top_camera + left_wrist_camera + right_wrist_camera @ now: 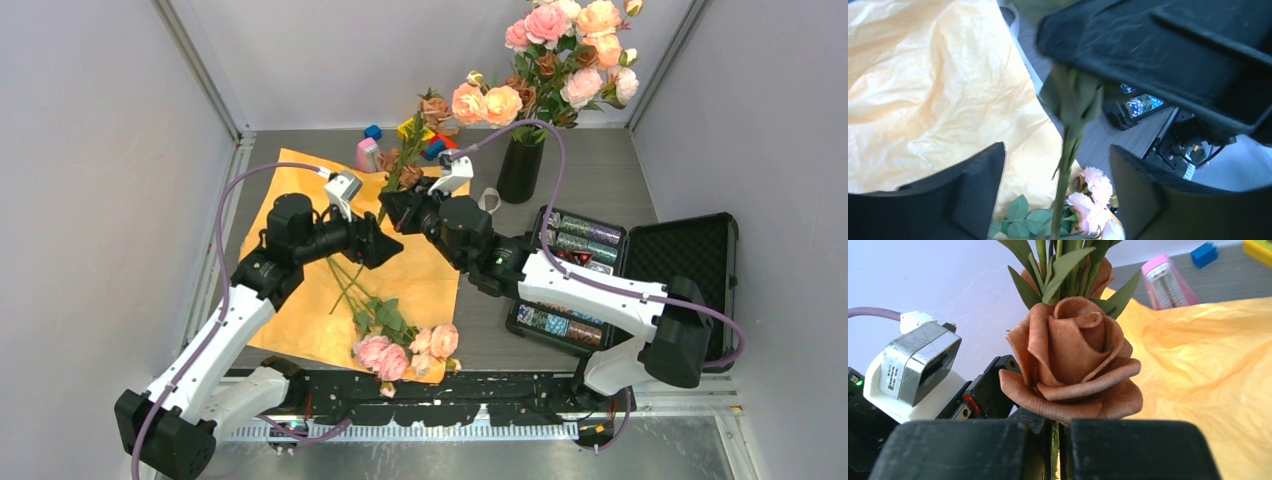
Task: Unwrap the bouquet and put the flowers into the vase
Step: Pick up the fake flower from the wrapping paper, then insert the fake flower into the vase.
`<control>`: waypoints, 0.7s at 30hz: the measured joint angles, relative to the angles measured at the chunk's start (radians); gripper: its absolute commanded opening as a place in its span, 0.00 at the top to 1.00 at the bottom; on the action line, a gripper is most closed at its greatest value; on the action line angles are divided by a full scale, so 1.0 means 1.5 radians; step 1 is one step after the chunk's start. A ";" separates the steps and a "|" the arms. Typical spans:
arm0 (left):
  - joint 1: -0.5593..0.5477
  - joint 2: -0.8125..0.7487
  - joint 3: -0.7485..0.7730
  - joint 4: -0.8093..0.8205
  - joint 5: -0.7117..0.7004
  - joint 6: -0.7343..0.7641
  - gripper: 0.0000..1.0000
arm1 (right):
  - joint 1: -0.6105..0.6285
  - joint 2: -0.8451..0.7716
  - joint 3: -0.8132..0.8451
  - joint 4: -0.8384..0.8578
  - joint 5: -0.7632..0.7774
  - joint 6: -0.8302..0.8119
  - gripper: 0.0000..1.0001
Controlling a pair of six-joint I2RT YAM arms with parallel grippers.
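Crinkly orange paper [430, 285] is lying spread flat on the grey bench [600, 170], filling the left centre of the overhead view. Over its upper edge the right hand [397, 208] is clenching the thin green stem of a rust-brown fabric rose sprig [435, 108], with both fingers [963, 450] pressing together just under a bloom. The sprig's long axis is running from that hand toward the upper centre of the frame, blooms at the far end.

The left hand [385, 248] is hanging released just below, its fingers [968, 195] standing apart on either side of the same stem without touching it. Loose pink fabric roses [400, 352] are lying at the paper's lower edge, blooms toward the bottom of the frame and stems pointing up and left.

The glossy black vase [519, 172] is standing upright right of centre, crowded with pink and peach roses [570, 50], and a cream ribbon [490, 200] is lying beside its foot. A pink pyramid-shaped metronome [368, 155] and coloured toy blocks [430, 140] are sitting behind the sprig. An open black case [690, 260] of glittery tubes [580, 245] is lying at right, with labels too small to read.
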 measured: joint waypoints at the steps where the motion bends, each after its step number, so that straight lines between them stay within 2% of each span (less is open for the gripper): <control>1: 0.000 -0.001 0.000 -0.004 -0.006 0.003 0.10 | 0.000 -0.003 -0.002 0.003 0.005 -0.011 1.00; 7: 0.000 -0.021 0.001 -0.033 -0.050 0.032 0.02 | -0.003 -0.048 -0.021 -0.010 0.052 -0.124 1.00; 12: 0.004 -0.038 0.016 -0.068 -0.114 0.062 0.02 | -0.045 -0.107 -0.020 -0.063 0.081 -0.237 1.00; 17: 0.017 -0.036 0.023 -0.089 -0.159 0.076 0.02 | -0.180 -0.160 -0.021 -0.142 0.125 -0.318 1.00; 21: 0.023 -0.030 0.027 -0.110 -0.197 0.078 0.01 | -0.273 -0.205 -0.041 -0.152 0.155 -0.365 1.00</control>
